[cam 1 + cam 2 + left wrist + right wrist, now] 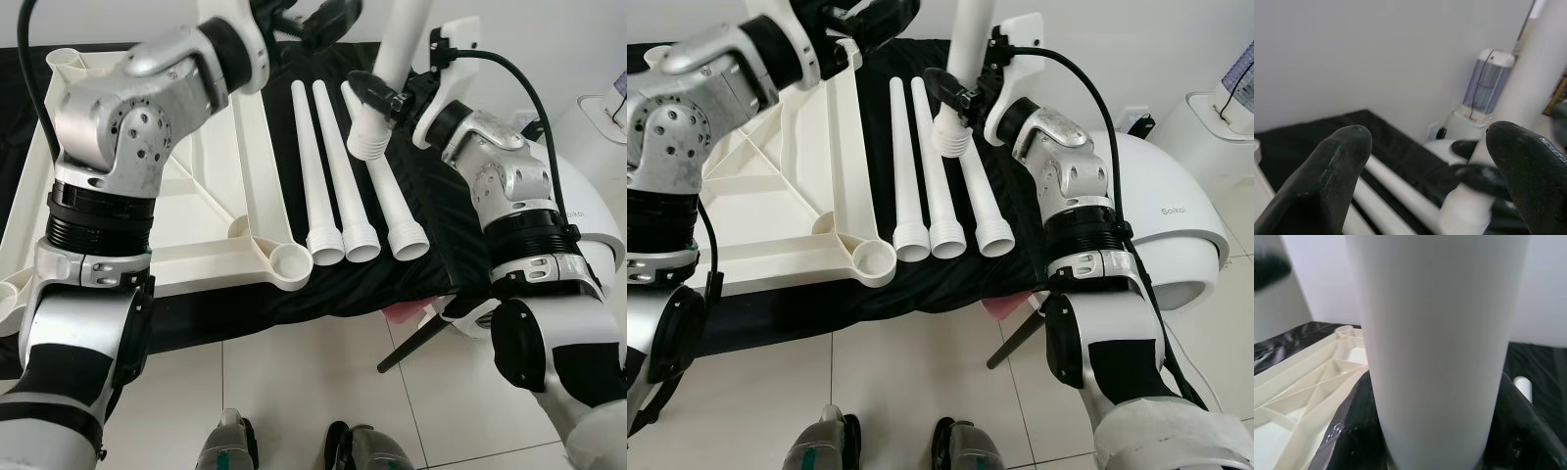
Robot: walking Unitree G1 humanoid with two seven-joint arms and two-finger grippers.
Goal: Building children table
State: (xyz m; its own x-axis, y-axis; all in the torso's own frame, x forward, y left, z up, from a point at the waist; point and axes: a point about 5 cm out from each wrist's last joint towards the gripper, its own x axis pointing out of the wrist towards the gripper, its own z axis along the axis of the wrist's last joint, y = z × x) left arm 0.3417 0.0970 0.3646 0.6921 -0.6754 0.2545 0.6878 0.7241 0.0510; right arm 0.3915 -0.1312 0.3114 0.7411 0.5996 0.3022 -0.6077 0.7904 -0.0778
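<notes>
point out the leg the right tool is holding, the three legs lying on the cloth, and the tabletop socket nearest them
held leg [952, 137], right eye view, ribbed end
lying legs [942, 201], right eye view, middle leg's shaft
corner socket [874, 261], right eye view, ring rim
right tool [958, 96], right eye view, between fingertips

The right gripper [377, 95] is clamped around an upright white table leg [392, 78], so no room remains between its jaws; the leg's ribbed end hangs just above the third of three legs [338, 166] lying side by side on the black cloth [431, 245], which block the way straight below the jaws. Beside them, the upturned tabletop [211, 215] takes up the cloth, its corner socket [290, 263] open upward. The left gripper [1425, 171] has parted fingers [1327, 181] with free air between them, yet the held leg and the right gripper's black fingers stand just ahead. Past the jaws, bare wall [1376, 49].
</notes>
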